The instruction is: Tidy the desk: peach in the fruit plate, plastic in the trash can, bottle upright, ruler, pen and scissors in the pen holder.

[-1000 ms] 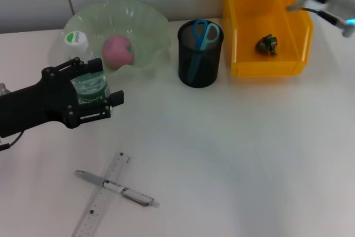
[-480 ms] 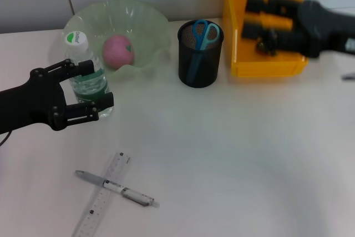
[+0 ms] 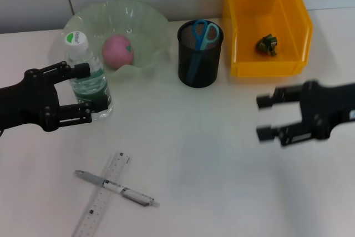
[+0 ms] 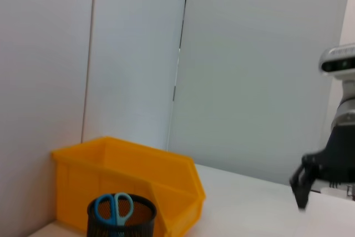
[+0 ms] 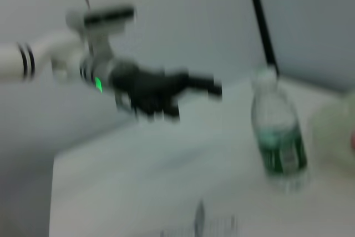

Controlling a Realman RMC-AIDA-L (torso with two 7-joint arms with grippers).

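1. Bottle (image 3: 89,76) upright on desk (image 3: 211,181), beside fruit plate (image 3: 147,23).
2. Left gripper (image 3: 86,94) wide, fingers in the air, clear of bottle.
3. Right gripper (image 3: 265,116) wide, over bare desk, below trash can (image 3: 244,54).
4. Ruler (image 3: 102,198) under pen (image 3: 119,188).

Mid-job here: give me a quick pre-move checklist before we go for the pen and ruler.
1. Bottle upright on the desk: ok.
2. Left gripper clear of the bottle: ok, open fingers are in the air away from it.
3. Right gripper open, empty: ok.
4. Pen and ruler separated: not ok, pen lies across ruler.
5. Pen holder has room: cannot tell, scissors inside.
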